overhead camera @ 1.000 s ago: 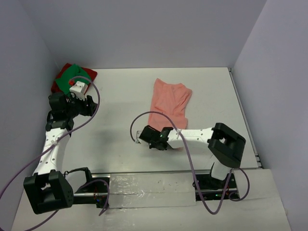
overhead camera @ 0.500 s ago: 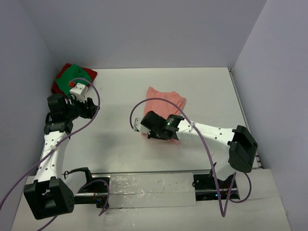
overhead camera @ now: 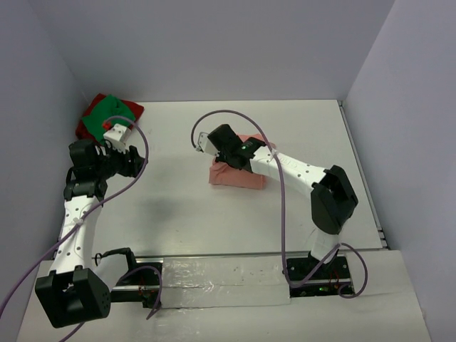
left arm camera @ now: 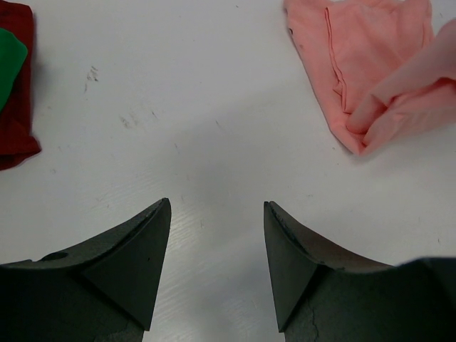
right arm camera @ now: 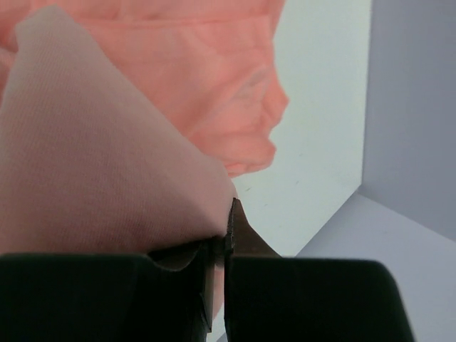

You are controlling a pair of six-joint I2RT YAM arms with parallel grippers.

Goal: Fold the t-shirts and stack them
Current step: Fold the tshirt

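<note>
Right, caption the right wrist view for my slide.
Right claw shut on a fold of the salmon-pink t-shirt, the rest lying on the white table below.

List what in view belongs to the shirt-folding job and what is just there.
Job:
salmon-pink t-shirt
right gripper, jaws shut on it
green t-shirt, lying on the dark red t-shirt
left gripper, jaws open, empty

Just there:
purple cables
table
walls

White links [overhead camera: 75, 228], black joints [overhead camera: 71, 298], purple cables [overhead camera: 283, 214], black left claw [left arm camera: 216, 206]
</note>
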